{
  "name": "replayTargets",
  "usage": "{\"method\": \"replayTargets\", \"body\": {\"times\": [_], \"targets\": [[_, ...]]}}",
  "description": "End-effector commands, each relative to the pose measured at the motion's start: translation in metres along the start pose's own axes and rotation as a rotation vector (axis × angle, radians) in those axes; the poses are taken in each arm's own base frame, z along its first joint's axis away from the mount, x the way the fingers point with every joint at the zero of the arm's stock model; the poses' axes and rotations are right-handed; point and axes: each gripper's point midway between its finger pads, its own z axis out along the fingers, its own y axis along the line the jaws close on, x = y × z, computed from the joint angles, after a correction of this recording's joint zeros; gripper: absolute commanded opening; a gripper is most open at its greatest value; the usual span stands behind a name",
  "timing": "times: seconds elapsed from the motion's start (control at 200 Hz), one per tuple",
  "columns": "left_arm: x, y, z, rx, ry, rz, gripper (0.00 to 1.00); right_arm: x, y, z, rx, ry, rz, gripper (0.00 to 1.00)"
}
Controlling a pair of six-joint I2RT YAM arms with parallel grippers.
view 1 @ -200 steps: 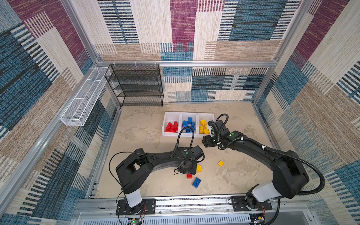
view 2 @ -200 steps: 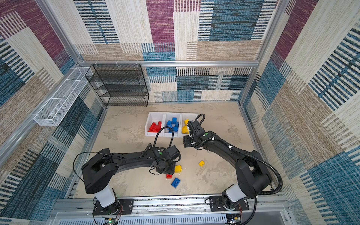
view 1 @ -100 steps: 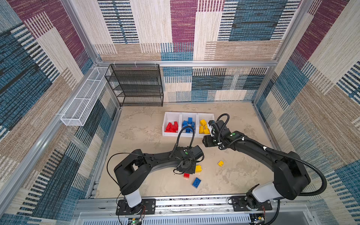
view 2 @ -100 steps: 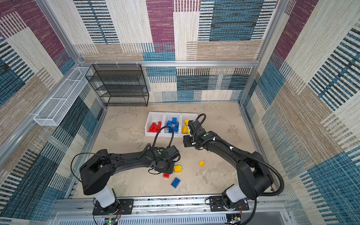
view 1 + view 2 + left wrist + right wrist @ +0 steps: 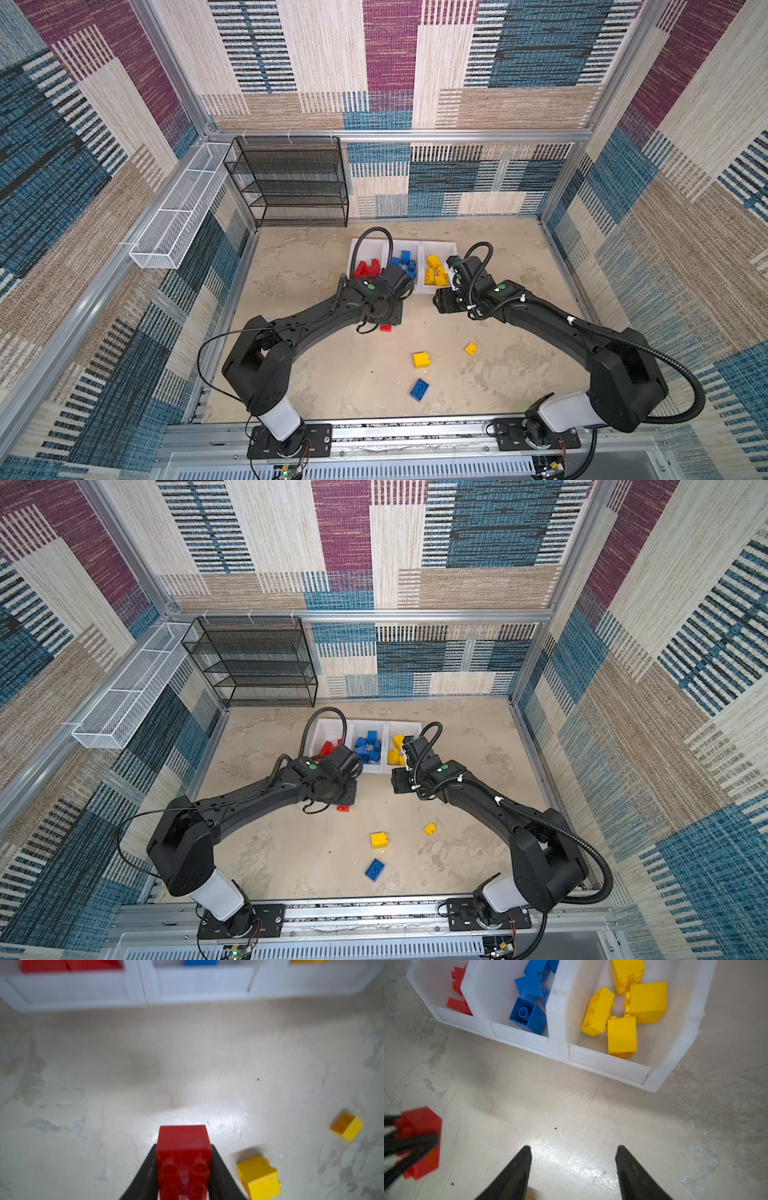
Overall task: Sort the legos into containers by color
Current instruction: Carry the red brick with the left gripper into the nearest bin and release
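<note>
Left tool clamped on red lego, near side of containers | right tool jaws spread wide, facing yellow-filled container | surface, nearer, loose: blue lego, large yellow lego, small yellow lego.

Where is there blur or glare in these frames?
Left wrist view: bins blurred, red brick in the left gripper soft, glare on the table. Right wrist view: bins and yellow bricks crisp, red brick smeared at the edge, glare by the right gripper. Both top views: sharp, evenly lit.
</note>
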Motion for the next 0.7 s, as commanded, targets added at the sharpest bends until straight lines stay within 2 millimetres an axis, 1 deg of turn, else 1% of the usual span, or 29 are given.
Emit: {"method": "replayTargets", "body": {"times": [0.0,0.09,0.17,0.275,0.311,0.406,0.491,0.531,0.596,0.691], "targets": [[-0.045,0.029,-0.004,-0.05,-0.074,0.067,0.28,-0.005,0.001,-0.005,-0.001,-0.019,0.024,0.67],[-0.079,0.049,0.002,-0.052,-0.093,0.034,0.28,-0.004,0.0,-0.007,0.001,-0.022,0.033,0.67],[-0.102,0.064,0.012,-0.068,-0.098,0.026,0.29,-0.003,-0.001,-0.01,0.003,-0.026,0.043,0.67],[-0.126,0.076,0.023,-0.079,-0.101,0.018,0.29,-0.001,-0.001,-0.014,0.002,-0.029,0.058,0.67],[-0.131,0.08,0.03,-0.082,-0.095,0.014,0.29,-0.001,-0.002,-0.015,0.003,-0.031,0.061,0.67],[-0.144,0.086,0.043,-0.077,-0.084,-0.001,0.31,-0.001,-0.001,-0.019,0.002,-0.032,0.068,0.66],[-0.157,0.088,0.048,-0.069,-0.091,-0.005,0.33,-0.001,-0.002,-0.022,0.005,-0.034,0.072,0.66],[-0.165,0.087,0.048,-0.065,-0.1,-0.006,0.36,-0.001,-0.002,-0.023,0.006,-0.034,0.073,0.66],[-0.174,0.087,0.047,-0.059,-0.112,-0.004,0.44,-0.002,-0.002,-0.026,0.009,-0.038,0.074,0.67],[-0.185,0.084,0.038,-0.051,-0.139,-0.001,0.52,-0.003,-0.003,-0.029,0.015,-0.041,0.077,0.68]]}}
